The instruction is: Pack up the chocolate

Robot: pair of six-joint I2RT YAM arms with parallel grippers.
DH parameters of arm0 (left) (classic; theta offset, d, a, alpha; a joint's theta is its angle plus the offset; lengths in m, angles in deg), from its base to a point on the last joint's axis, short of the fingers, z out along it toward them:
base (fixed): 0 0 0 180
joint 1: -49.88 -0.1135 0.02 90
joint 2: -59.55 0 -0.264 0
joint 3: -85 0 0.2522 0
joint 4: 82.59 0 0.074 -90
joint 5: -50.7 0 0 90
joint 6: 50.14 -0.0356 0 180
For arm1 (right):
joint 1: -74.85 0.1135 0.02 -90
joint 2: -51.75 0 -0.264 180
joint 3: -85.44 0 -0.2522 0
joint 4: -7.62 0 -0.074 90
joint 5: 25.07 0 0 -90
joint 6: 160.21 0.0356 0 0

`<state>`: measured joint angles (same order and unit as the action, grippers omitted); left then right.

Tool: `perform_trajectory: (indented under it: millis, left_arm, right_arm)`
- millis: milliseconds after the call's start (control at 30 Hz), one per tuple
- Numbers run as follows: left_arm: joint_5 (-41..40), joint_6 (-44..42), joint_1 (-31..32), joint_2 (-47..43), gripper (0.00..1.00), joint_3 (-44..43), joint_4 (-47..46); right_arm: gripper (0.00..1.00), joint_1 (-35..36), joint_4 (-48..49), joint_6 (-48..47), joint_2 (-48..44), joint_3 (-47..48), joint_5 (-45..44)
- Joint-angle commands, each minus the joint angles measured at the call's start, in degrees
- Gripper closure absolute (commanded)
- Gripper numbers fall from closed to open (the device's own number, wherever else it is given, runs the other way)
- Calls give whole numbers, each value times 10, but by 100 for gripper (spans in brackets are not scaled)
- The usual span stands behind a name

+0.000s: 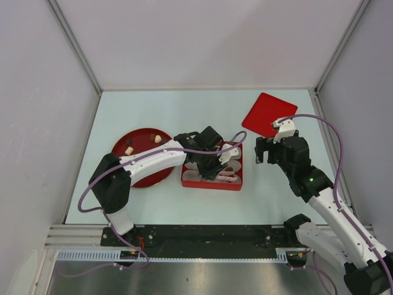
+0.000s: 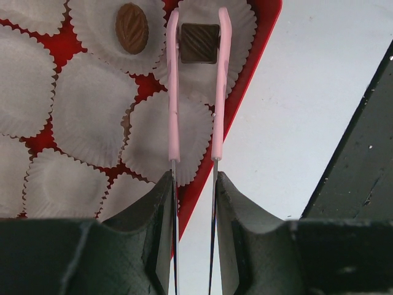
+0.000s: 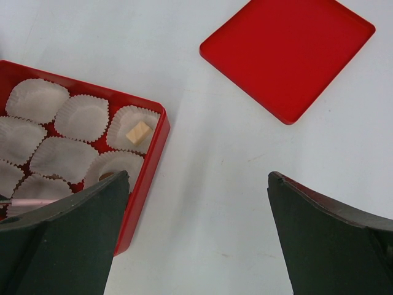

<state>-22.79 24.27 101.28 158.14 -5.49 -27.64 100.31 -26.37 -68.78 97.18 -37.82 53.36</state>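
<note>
Here, the left hand [image 2: 193, 184] is closed narrowly around the metal shanks of the tongs [image 2: 174, 92]. Their pink tips flank a square dark chocolate [image 2: 199, 43] above a white paper cup in a corner of the red box [image 2: 265, 31]. The wrist view does not show whether the tips press on the piece, or whether it rests in the cup. In the next cup sits an oval brown chocolate [image 2: 132, 27], while the other paper cups [image 2: 92, 107] in that view hold nothing.

From above, the left arm reaches across a round red plate [image 1: 140, 136] on the left of the desk [image 1: 153, 110]. A few loose chocolates [image 1: 158, 139] lie on the plate, both pale and dark.

The right hand [image 3: 198, 175] hangs over bare desk just to the right of the box, its fingers spread wide and holding nothing. Its camera shows a tan cube [image 3: 138, 132] sitting in a cup near another corner of the box. The flat red lid [image 3: 287, 52] lies apart on the desk, beyond that hand.
</note>
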Motion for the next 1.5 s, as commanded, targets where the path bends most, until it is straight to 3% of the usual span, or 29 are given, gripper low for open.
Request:
perform_trajectory:
  millis: [0, 400, 833, 1167, 1467]
  left_arm:
    - [-8, -11, 5, -1, 74, -28, -17]
    - [7, -9, 6, 4, 62, -27, -13]
    - [10, 5, 7, -31, 62, -23, -31]
    - [-39, 39, -20, -100, 67, 3, -45]
    - [-159, 143, -75, -200, 69, 54, -31]
  right_arm:
    - [0, 3, 24, -6, -9, 2, -4]
    - [0, 6, 22, -7, -10, 1, -3]
    - [0, 6, 20, -9, -13, 1, -3]
    - [0, 6, 20, -10, -16, 1, -3]
    - [0, 7, 25, -7, -14, 1, 3]
